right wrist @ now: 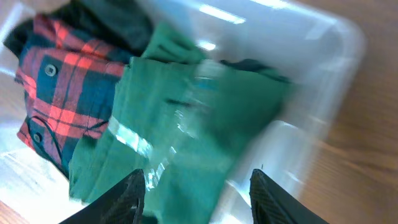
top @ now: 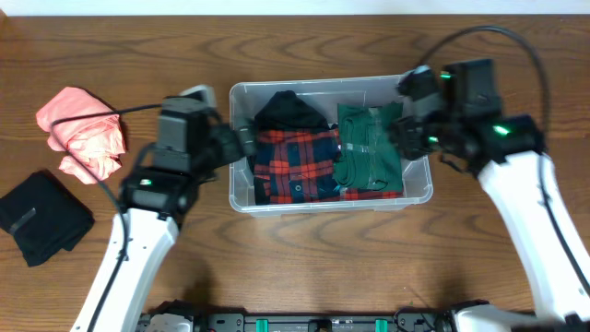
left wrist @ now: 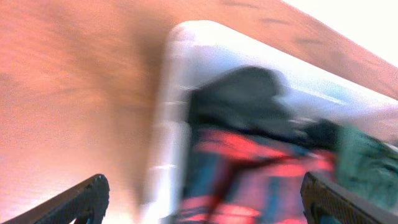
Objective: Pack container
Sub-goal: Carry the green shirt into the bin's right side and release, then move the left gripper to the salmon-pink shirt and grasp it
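Observation:
The clear plastic container [top: 238, 190] sits mid-table. Inside lie a black garment [top: 290, 111], a red and blue plaid shirt [top: 295, 164] and a folded green garment [top: 371, 152]. My left gripper [top: 241, 140] is open and empty, straddling the container's left rim [left wrist: 169, 124], with the plaid shirt [left wrist: 249, 168] between its fingers in the left wrist view. My right gripper [top: 407, 136] is open and empty at the container's right end, over the green garment [right wrist: 186, 118] and the clear wall [right wrist: 311, 74].
A pink cloth [top: 83, 131] lies crumpled at the far left of the wooden table. A folded black cloth [top: 41, 217] lies in front of it near the left edge.

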`<state>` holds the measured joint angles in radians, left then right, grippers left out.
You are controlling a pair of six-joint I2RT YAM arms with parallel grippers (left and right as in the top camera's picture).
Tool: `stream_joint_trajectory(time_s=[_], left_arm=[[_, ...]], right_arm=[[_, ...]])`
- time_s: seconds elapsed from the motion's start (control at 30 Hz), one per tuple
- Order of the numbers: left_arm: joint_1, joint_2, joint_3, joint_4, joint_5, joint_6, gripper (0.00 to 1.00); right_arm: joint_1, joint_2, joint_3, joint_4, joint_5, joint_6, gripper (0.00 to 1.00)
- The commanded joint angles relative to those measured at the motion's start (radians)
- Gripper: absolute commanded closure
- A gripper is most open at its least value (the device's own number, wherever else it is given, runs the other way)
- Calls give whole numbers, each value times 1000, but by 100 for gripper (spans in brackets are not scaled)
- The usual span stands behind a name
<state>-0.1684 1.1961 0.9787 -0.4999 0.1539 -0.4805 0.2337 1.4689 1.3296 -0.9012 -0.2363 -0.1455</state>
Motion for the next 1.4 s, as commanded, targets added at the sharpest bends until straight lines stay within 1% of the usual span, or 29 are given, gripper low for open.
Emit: stream_joint_trajectory(time_s=[0.0,0.03,0.13,0.3,0.37,0.47,0.57,0.63,0.7,0.73,0.77,0.8,0.9,1.0,1.17,1.27,1.33,1.37], left_arm=[[97,-2,13,-63,-69,16,2],[137,-1,12,-96,-69,17,2],[193,-1,10,-140,-69,17,2],[262,-1,10,-192,-69,33,2],[278,-2,10,-197,-69,63,2],[301,-2,10,-197,-73,100,2],[340,-2,10,-192,-126,129,2],[388,-1,10,-178,-166,129,2],[451,0,10,-144,-166,147,2],[486,0,10,-122,-166,157,2],[535,3,10,-89,-165,174,2],[565,8,10,-66,-164,185,2],[676,49,10,15,-120,222,2],[779,144,10,121,-22,226,2],[887,360,59,275,99,228,2],[910,512,185,273,174,299,2],[909,607,293,217,201,347,2],[909,664,363,173,205,351,2]], right_arm=[[52,121,-2,24,-29,-29,46],[65,183,-2,44,-11,-28,46],[76,299,-2,75,37,-27,44],[70,517,-2,116,65,-20,41],[68,567,-2,116,68,-8,41],[68,573,-2,103,68,-8,39],[68,503,-2,92,72,-5,30],[68,423,-2,87,73,-5,25],[66,331,-2,88,76,-5,18],[64,275,-2,91,76,-5,13],[61,217,-2,96,76,-6,5],[59,178,-2,98,76,-6,1],[42,39,-2,103,76,-6,1],[27,-58,-2,86,76,-5,1],[11,-129,-2,11,85,-10,1],[9,-135,-2,-28,113,-10,1],[9,-132,-2,-38,117,-10,1],[9,-132,-2,-40,117,-10,1]])
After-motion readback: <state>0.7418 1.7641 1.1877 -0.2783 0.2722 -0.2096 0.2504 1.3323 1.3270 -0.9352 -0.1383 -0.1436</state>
